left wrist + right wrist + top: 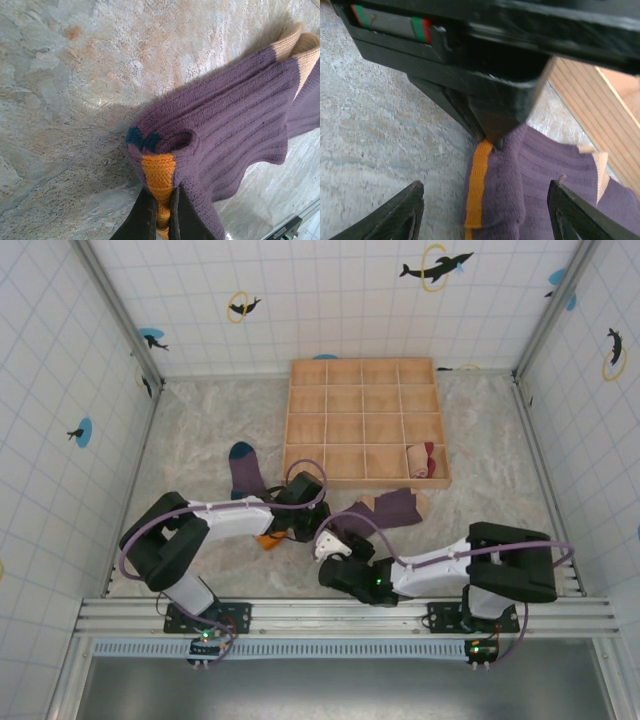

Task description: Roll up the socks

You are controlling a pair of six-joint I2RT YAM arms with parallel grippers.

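Observation:
My left gripper [160,207] is shut on the orange cuff [157,175] of the purple sock [235,125], whose cuff end is folded over with a teal patch beside it. In the top view this sock [246,476] runs from the left gripper [290,518] to its tan end on the right. My right gripper [487,215] stands open, its fingers [402,215] straddling the same sock's cuff end [520,190] without touching it. A second purple sock with a teal toe lies to the left. A rolled tan and dark-red sock [422,460] sits in a tray cell.
The wooden tray [364,420] with several compartments stands at the back centre, its edge [600,110] close on the right of the right wrist view. Tiled walls close the table on three sides. The left gripper's black body [495,75] hangs right in front of the right wrist camera.

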